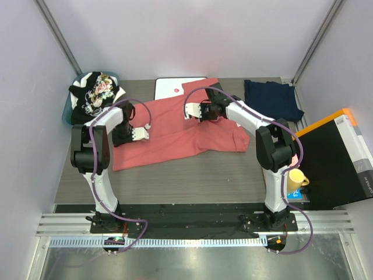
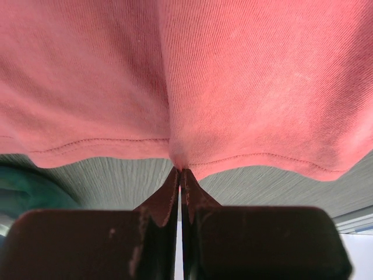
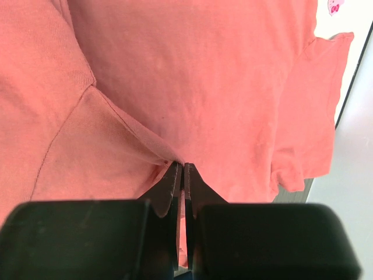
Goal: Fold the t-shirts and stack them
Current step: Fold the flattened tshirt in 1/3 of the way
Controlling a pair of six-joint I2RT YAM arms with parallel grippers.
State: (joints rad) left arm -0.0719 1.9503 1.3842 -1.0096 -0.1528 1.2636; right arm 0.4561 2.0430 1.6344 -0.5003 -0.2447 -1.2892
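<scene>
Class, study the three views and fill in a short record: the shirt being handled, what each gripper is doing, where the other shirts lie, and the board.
Shirt in work: coral t-shirt, spread out in the middle, one sleeve overlapping the white board
Left gripper: shut, pinching the coral t-shirt's hem
Right gripper: shut, pinching a fold of the same shirt
Other shirts: navy t-shirt at the far right, apart from the coral one; black and floral pile at the far left
</scene>
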